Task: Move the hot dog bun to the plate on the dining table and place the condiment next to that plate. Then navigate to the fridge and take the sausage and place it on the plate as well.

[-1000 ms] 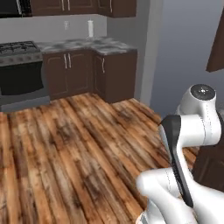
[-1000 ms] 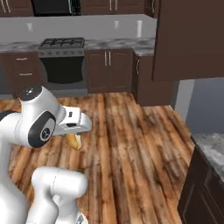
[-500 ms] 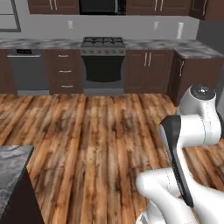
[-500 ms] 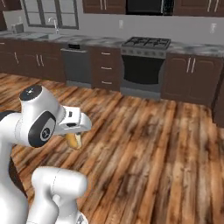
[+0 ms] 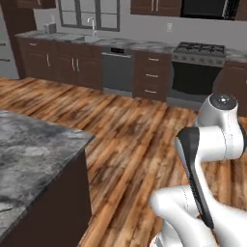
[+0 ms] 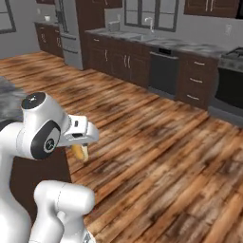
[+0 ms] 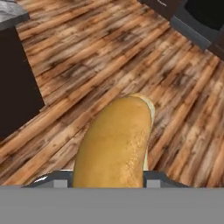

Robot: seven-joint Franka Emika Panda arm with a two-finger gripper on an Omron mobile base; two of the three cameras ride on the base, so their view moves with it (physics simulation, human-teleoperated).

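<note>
I'm carrying the oblong golden-tan hot dog bun (image 7: 114,142), pinched between the two-finger gripper (image 7: 103,181) over the wood floor, and swinging gently toward the grey marbled stone dining table (image 5: 34,154) at my 9 o'clock so it isn't slipping.

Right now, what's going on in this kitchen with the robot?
The white arm is carrying the hot dog bun in its gripper, the fingers shut on it, above the wooden floor. The dining table with its grey marbled top stands close on the left. The bun is not yet set down on anything.
</note>
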